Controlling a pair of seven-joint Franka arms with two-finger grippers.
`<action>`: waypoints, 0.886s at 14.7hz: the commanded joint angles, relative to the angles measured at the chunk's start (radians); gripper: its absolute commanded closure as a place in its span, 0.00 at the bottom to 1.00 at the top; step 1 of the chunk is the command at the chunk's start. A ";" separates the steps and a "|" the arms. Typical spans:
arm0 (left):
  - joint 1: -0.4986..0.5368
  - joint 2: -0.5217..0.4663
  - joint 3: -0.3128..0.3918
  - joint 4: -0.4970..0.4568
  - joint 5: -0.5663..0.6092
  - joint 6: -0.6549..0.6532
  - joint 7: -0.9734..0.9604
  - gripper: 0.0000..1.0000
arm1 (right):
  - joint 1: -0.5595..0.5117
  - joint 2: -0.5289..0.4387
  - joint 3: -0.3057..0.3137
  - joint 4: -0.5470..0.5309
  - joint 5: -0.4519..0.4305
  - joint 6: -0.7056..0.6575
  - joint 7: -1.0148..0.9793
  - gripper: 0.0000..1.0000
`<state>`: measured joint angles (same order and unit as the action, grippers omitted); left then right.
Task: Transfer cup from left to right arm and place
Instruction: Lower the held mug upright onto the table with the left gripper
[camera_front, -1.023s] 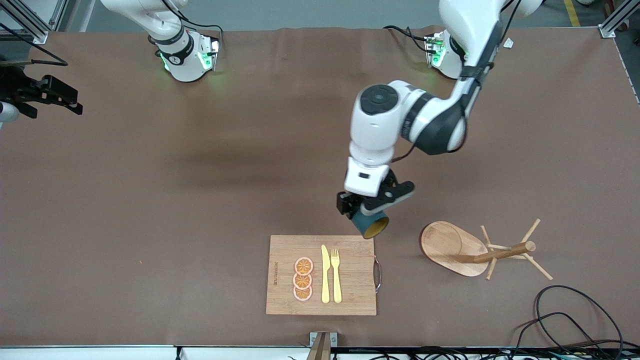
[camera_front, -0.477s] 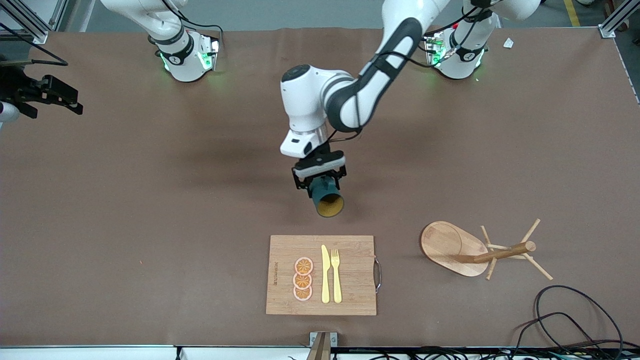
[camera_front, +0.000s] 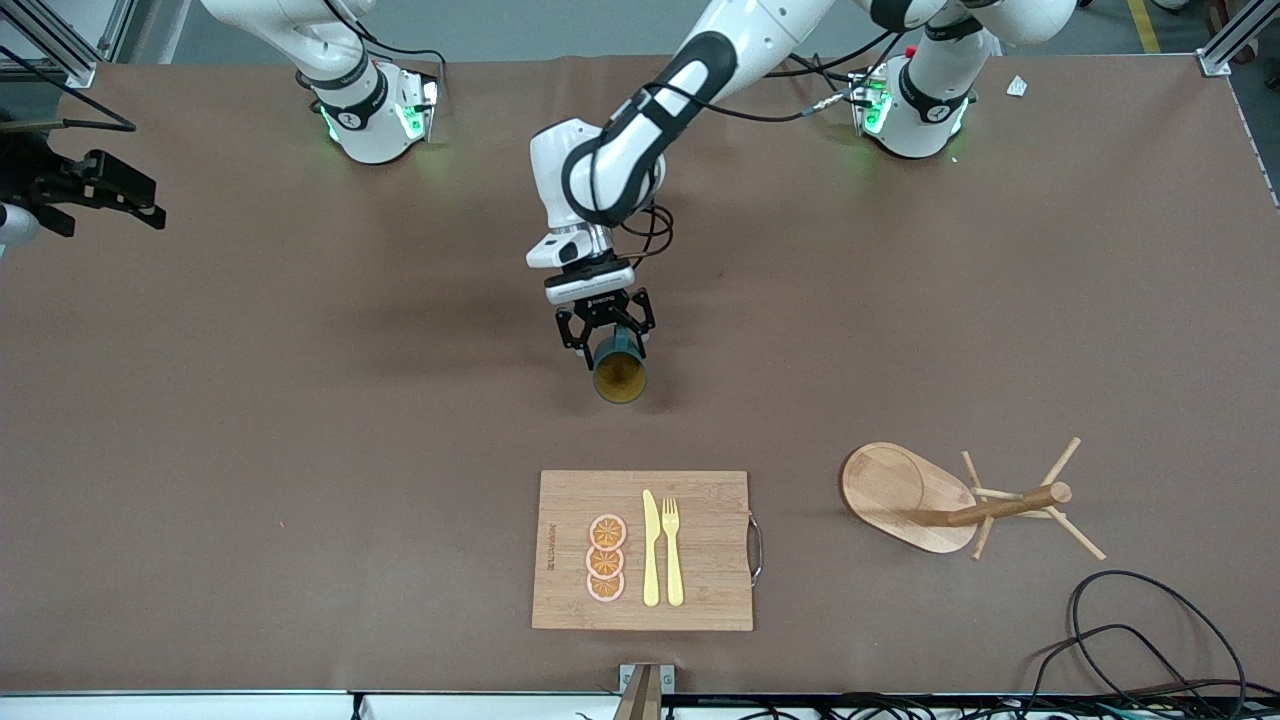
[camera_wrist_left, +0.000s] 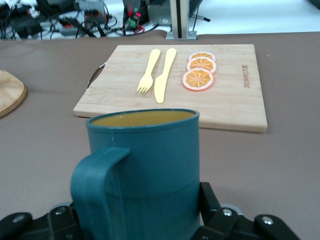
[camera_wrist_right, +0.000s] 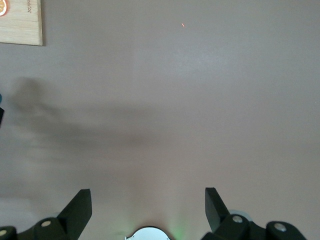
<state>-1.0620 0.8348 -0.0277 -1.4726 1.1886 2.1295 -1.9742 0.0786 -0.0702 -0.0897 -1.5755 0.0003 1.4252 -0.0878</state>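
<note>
The cup (camera_front: 620, 378) is a dark teal mug with a tan inside. It hangs on its side over bare table in the middle, its mouth toward the front camera. My left gripper (camera_front: 605, 338) is shut on its base end. In the left wrist view the cup (camera_wrist_left: 150, 160) fills the foreground, its loop handle (camera_wrist_left: 95, 185) toward the camera and black fingers (camera_wrist_left: 210, 200) at its sides. My right gripper (camera_wrist_right: 147, 192) shows in its wrist view and at the front view's left edge. It is open and empty, high over bare table by its own base, and that arm waits.
A wooden cutting board (camera_front: 700, 560) with a yellow knife, a fork and three orange slices lies nearer the front camera than the cup. A wooden peg rack (camera_front: 905, 495) lies on its side toward the left arm's end. Cables (camera_front: 1150, 620) curl at that front corner.
The left arm has carried the cup from over the board's corner toward the right arm's end and toward the bases. The cup's mouth has turned toward the front camera. The right gripper stays open.
</note>
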 joint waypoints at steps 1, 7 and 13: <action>-0.041 0.067 0.012 0.031 0.174 -0.049 -0.176 0.47 | 0.000 -0.008 -0.001 0.003 0.012 -0.011 -0.001 0.00; -0.082 0.173 0.012 0.034 0.468 -0.117 -0.339 0.49 | 0.000 -0.008 -0.001 0.003 0.012 -0.009 -0.003 0.00; -0.115 0.216 0.011 0.035 0.528 -0.174 -0.342 0.18 | 0.001 -0.007 -0.001 0.003 0.012 -0.008 -0.001 0.00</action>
<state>-1.1559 1.0283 -0.0251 -1.4658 1.7024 1.9692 -2.3104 0.0786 -0.0702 -0.0897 -1.5754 0.0003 1.4244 -0.0878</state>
